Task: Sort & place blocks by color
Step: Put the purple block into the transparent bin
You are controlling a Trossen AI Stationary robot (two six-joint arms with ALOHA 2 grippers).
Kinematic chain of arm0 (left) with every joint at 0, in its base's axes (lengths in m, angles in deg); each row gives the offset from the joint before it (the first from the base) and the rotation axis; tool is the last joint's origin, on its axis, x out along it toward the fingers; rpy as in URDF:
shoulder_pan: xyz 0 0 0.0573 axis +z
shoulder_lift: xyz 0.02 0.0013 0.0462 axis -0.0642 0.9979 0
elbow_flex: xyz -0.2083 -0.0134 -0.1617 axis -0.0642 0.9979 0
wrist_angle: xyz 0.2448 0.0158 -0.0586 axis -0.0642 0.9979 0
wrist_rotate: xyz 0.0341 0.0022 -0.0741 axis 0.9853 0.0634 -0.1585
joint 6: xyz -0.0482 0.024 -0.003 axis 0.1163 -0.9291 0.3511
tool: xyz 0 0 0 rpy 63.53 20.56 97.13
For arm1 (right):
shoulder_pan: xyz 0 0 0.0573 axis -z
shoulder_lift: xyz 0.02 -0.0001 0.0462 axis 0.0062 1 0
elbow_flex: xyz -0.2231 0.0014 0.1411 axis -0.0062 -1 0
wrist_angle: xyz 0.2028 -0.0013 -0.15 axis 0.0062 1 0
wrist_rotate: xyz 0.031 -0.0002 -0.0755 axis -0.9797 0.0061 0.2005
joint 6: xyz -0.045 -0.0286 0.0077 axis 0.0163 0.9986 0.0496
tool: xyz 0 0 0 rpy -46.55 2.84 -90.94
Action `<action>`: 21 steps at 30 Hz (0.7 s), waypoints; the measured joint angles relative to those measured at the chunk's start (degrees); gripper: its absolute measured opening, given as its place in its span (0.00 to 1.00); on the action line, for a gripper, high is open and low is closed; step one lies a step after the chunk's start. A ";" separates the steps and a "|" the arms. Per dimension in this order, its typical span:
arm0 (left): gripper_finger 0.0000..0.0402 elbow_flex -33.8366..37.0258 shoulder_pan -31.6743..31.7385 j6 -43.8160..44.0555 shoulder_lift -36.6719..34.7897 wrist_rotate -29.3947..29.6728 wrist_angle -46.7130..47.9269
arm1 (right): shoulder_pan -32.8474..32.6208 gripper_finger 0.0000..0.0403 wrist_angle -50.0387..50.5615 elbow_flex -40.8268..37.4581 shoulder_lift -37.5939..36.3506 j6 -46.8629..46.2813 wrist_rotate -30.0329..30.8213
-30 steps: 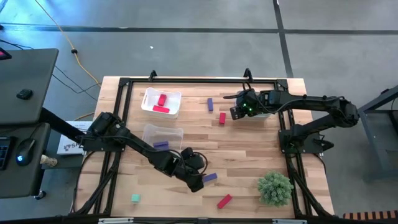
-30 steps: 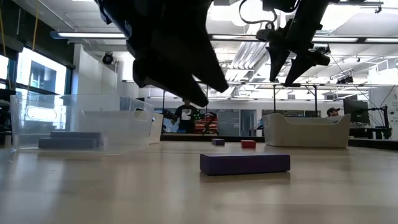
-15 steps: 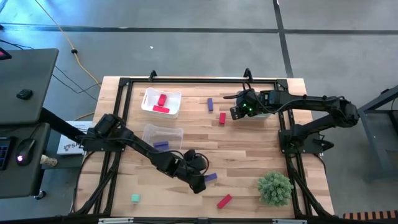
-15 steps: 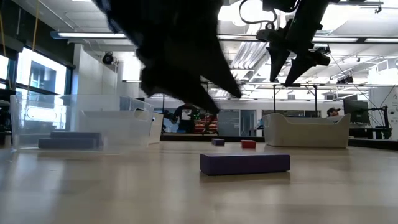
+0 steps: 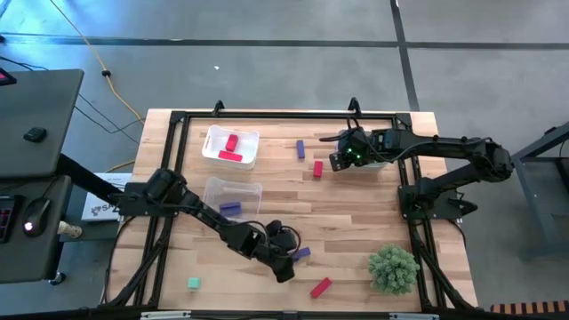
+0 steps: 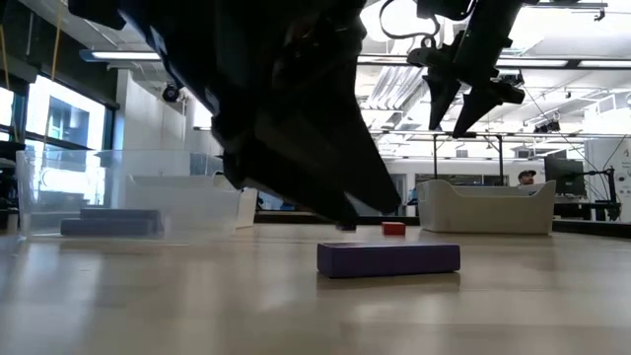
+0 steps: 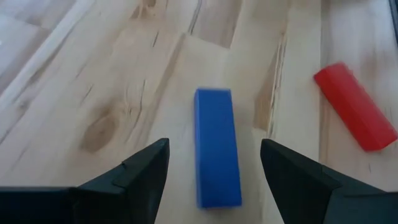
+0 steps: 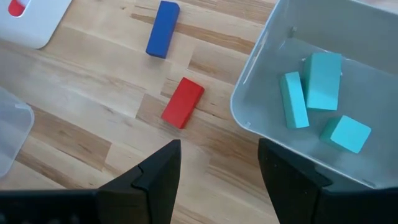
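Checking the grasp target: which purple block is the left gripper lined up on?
The purple block beside the plant-side red block, lying between the open left gripper fingers.

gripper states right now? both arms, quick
Left gripper: open, empty, straddling the purple block on the table.
Right gripper: open, empty, hovering by the bin of teal blocks.

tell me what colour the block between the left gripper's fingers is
Purple block, seen truest in the low view; the left gripper hovers open around it.
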 joint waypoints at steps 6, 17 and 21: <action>0.60 0.12 -0.21 -0.33 1.36 -0.02 0.62 | 0.01 0.51 0.01 0.00 -0.01 -0.02 0.70; 0.60 -0.14 -0.13 -2.72 4.17 2.06 -1.32 | 0.02 0.51 0.00 -0.02 -0.02 -0.04 0.73; 0.60 -0.18 -0.63 -2.82 5.34 2.71 -1.96 | 0.01 0.51 0.09 -0.02 -0.02 -0.04 0.70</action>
